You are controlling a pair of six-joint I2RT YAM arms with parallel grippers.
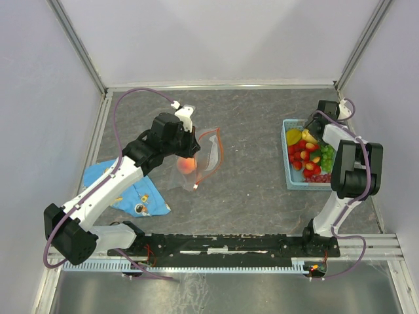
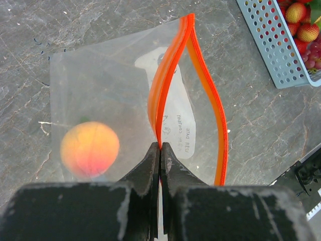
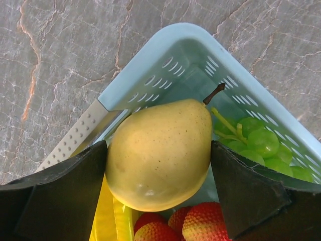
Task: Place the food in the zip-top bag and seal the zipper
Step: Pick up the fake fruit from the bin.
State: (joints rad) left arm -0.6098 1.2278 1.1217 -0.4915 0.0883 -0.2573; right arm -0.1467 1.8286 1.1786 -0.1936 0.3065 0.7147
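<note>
The clear zip-top bag (image 1: 208,152) lies left of centre with its mouth gaping; an orange-pink peach (image 1: 187,166) is inside. My left gripper (image 1: 190,139) is shut on one lip of the orange-red zipper strip (image 2: 169,70), its jaws (image 2: 160,146) pinching it; the peach (image 2: 90,149) shows through the plastic beside the white label (image 2: 178,120). My right gripper (image 1: 308,134) is shut on a yellow pear-like fruit (image 3: 160,153) over the far corner of the light-blue basket (image 3: 145,65). Green grapes (image 3: 256,143), red strawberries (image 3: 200,223) and a yellow piece (image 3: 105,216) lie below it.
The light-blue basket (image 1: 289,175) stands at the right with several fruits. A blue patterned cloth (image 1: 134,186) lies under the left arm at the near left. White walls and metal rails (image 1: 222,85) bound the grey table.
</note>
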